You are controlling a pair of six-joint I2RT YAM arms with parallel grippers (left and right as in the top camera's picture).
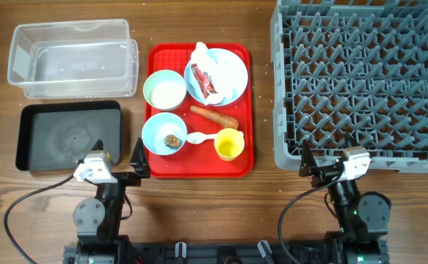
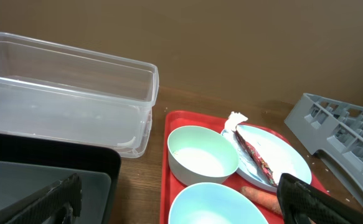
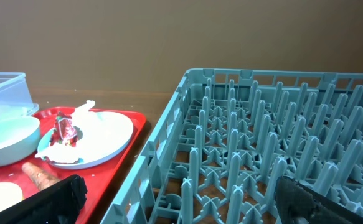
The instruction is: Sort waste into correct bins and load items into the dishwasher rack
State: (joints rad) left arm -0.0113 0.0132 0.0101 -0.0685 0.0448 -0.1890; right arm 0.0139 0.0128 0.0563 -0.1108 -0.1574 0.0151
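left tool (image 1: pixel 118 152) wide | right tool (image 1: pixel 325 163) wide (both empty) | carrot (image 1: pixel 214 115) on red tray (image 1: pixel 199 167)

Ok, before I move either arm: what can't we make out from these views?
Brown lump in the blue bowl: overhead, too small to identify; left wrist, bottom edge cuts the bowl off.
Contents of the mint-white bowl: overhead, white on white, too small to tell.
Dishwasher rack: overhead, right edge cuts it off.
Yellow cup and spoon: outside the left wrist frame.
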